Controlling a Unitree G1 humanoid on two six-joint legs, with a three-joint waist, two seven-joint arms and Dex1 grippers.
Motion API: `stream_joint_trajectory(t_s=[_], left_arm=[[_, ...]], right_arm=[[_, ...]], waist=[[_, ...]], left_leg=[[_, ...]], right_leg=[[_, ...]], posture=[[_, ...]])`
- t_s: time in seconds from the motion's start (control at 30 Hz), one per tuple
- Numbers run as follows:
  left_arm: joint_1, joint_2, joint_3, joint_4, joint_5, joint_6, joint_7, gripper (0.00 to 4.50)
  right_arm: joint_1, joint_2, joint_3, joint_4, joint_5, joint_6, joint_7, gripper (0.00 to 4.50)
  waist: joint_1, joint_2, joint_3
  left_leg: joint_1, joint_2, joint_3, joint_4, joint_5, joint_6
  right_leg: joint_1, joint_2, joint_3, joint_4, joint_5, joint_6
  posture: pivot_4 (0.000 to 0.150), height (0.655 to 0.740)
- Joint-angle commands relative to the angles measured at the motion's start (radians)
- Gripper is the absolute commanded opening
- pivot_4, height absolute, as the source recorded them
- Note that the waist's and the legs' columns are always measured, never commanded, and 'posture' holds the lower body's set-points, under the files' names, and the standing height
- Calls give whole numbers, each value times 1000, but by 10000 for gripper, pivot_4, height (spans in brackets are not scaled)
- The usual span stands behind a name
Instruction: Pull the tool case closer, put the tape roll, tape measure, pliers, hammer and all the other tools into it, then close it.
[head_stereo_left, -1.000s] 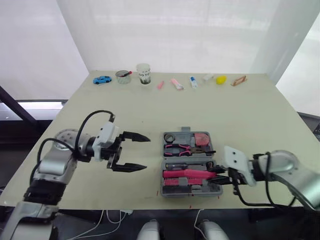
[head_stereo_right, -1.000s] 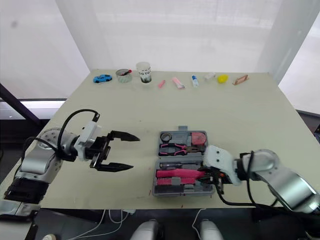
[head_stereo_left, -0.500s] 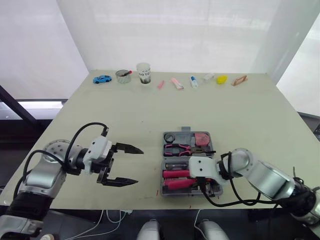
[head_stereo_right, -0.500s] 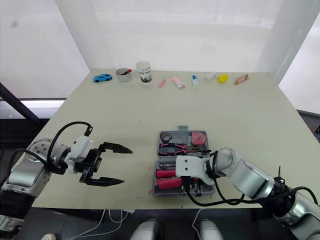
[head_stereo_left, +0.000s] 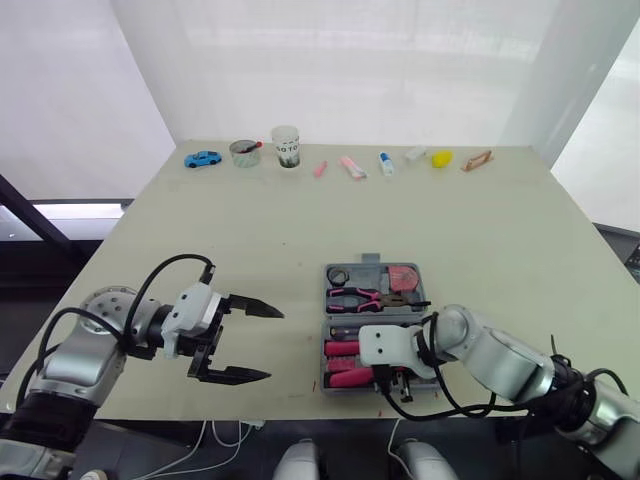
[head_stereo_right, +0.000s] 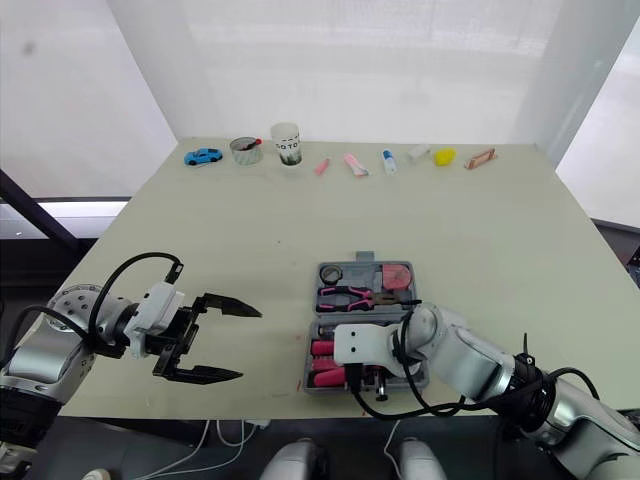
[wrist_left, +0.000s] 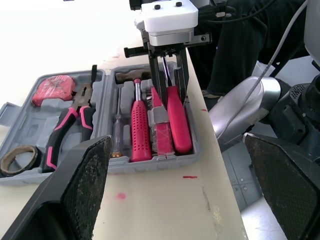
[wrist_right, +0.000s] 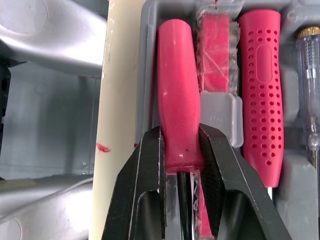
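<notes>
The grey tool case (head_stereo_left: 372, 262) lies open near the table's front edge. Its back half holds the tape roll (head_stereo_left: 341, 275), pink-handled pliers (head_stereo_left: 360, 296) and red tape measure (head_stereo_left: 404, 277). In the front tray lie the hammer (wrist_left: 140, 130) with its perforated pink handle, a clear-handled screwdriver (wrist_left: 116, 135) and a pink-handled screwdriver (wrist_right: 177, 90) in the slot nearest the table edge. My right gripper (wrist_right: 181, 140) is over that tray, shut on the pink screwdriver's handle near its shaft. My left gripper (head_stereo_left: 274, 344) hangs open to the left of the case, holding nothing.
Along the table's far edge stand a blue toy car (head_stereo_left: 202, 158), a tin (head_stereo_left: 244, 152), a paper cup (head_stereo_left: 286, 146), several small pink and white items and a yellow object (head_stereo_left: 441, 157). The case's front wall sits close to the table's front edge.
My right gripper has swung from the case's right side to over the front tray, still shut on the pink screwdriver handle. My left gripper has drifted back toward me, still open.
</notes>
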Motion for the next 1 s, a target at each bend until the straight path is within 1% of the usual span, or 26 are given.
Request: stream_joint_trajectory(t_s=[0.03, 0.27, 0.33, 0.43, 0.47, 0.53, 0.7, 0.83, 0.9, 0.93, 1.0], left_arm=[[-6, 6, 0, -12, 1, -28, -60, 45000], [-4, -10, 0, -11, 14, -32, -60, 45000], [-4, -16, 2, -15, 17, -29, -60, 45000], [-7, -21, 2, -14, 19, -26, -60, 45000], [-8, -22, 2, -12, 20, -26, -60, 45000], [-9, -23, 3, -10, 22, -27, -60, 45000], [-13, -24, 2, -5, 24, -30, -60, 45000], [-17, -26, 1, -5, 22, -29, -60, 45000], [-22, -29, 0, -8, 21, -25, -60, 45000], [-25, -30, -1, -8, 21, -24, -60, 45000], [-30, -34, -2, -7, 20, -24, -60, 45000]], right_arm=[[-3, 27, -5, 7, -16, -2, -19, 3872], [2, 38, -4, 29, -39, -28, -22, 3872], [4, 22, 1, 30, -41, -48, -2, 14389], [10, 24, -13, 32, -40, -60, 1, 28193], [12, 29, -26, 29, -33, -56, 1, 34245], [13, 31, -57, 11, -11, -43, 10, 40510], [25, 31, -150, -29, 76, -21, 44, 40510], [69, 32, -238, -38, 165, -62, 68, 40510], [121, 58, -307, -5, 204, -152, 50, 35585], [144, 65, -328, 13, 214, -206, 51, 28472], [193, 60, -347, 54, 205, -329, 54, 23694]], waist=[[-1, 0, 0], [-3, 0, 0], [-2, 0, 0], [-1, 0, 0], [-1, 0, 0], [0, 0, 0], [0, 0, 0], [0, 0, 0], [1, 0, 0], [1, 0, 0], [2, -1, 0]], left_leg=[[0, 0, 0, 0, 0, 0], [1, 1, 0, 0, 0, 0], [1, 1, 0, 0, 0, 0], [1, 1, 0, 0, 0, 0], [1, 1, 1, 0, 0, 0], [0, 1, 1, 0, 0, 0], [0, 1, 1, -1, 0, 0], [0, 1, 1, -1, 0, 0], [0, 1, 0, -1, 0, 0], [0, 1, 0, -1, 0, 0], [0, 1, 1, -1, 0, 0]], right_leg=[[0, 0, 0, 0, 0, 0], [0, 1, 0, 1, 0, 0], [0, 1, 0, 1, 0, 0], [0, 1, 0, 1, 0, 0], [0, 1, 0, 1, 0, 0], [0, 1, 0, 0, 0, 0], [0, 1, 0, 0, 1, 1], [0, 1, 0, 0, 0, 0], [0, 1, 0, 0, 0, 0], [0, 1, 0, 0, 0, 0], [0, 1, 0, 0, 0, 0]], posture=[[1500, 7400], [1500, 7400], [1500, 7400], [1500, 7400], [1500, 7400], [1500, 7400], [1500, 7400], [1500, 7400], [1500, 7400], [1500, 7400], [1500, 7400]])
